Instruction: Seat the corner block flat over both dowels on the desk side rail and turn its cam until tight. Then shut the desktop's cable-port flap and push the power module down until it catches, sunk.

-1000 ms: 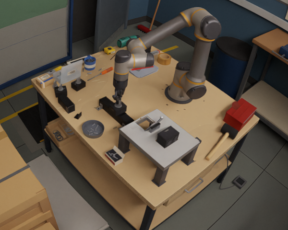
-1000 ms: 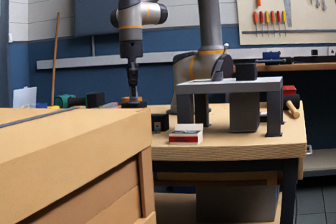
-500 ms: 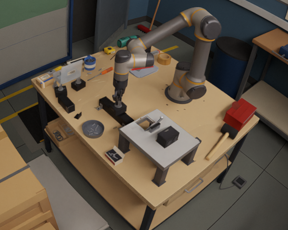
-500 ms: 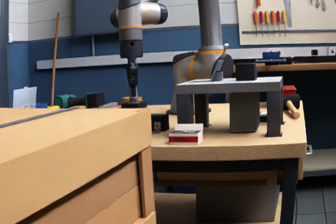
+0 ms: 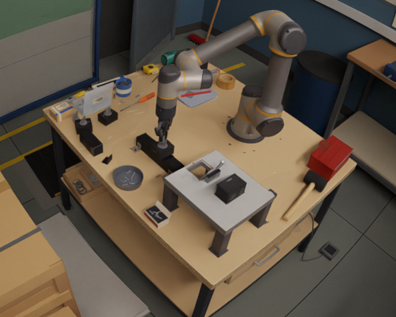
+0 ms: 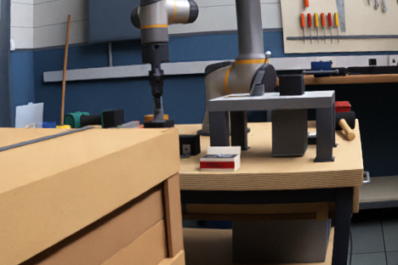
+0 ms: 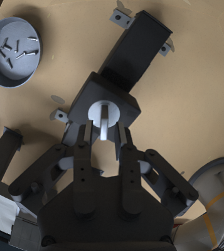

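My gripper (image 7: 104, 131) is open and holds nothing. It hangs straight down over the cam (image 7: 104, 114), a pale disc with a raised bar, and its fingers stand either side of that bar. The cam sits in the dark corner block (image 5: 160, 147), which lies on the dark desk side rail (image 5: 150, 145) on the bench. To the right stands the grey desktop (image 5: 218, 191) on dark legs. Its cable-port flap (image 5: 213, 170) stands raised beside the square port. The black power module (image 5: 230, 188) rises above the desktop surface.
A red box (image 5: 329, 157) and a mallet (image 5: 302, 196) lie at the bench's right edge. A grey dish of screws (image 5: 127, 177) sits left of the rail. A small boxed card (image 5: 157, 214) lies by the near edge. Clamped fixtures (image 5: 94, 109) stand at the far left.
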